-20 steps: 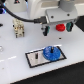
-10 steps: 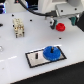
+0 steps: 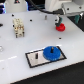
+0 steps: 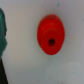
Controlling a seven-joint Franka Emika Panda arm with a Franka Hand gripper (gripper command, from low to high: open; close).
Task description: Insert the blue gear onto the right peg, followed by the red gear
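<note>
Now the gripper (image 3: 58, 19) hangs directly above the red gear (image 3: 60, 26) at the far side of the exterior view, toward its right. The step in hand looks like the pick of that gear: the arm should centre the fingers across the raised hub, descend straight and close evenly, so the gear stays level for threading over the pin afterwards. How far the fingers stand apart I cannot tell; in the exterior view they are a dark blur, and the wrist view shows only a green finger at the left edge and the red gear (image 4: 51, 34) below, its centre hole dark, nothing pinching it. It seems to lie free on the white table (image 3: 15, 50).

Nearer the camera, the blue gear (image 3: 52, 52) already sits on the grey plate (image 3: 31, 61), at its right end, threaded onto the right peg. The left peg (image 3: 36, 56) stands bare beside it.
</note>
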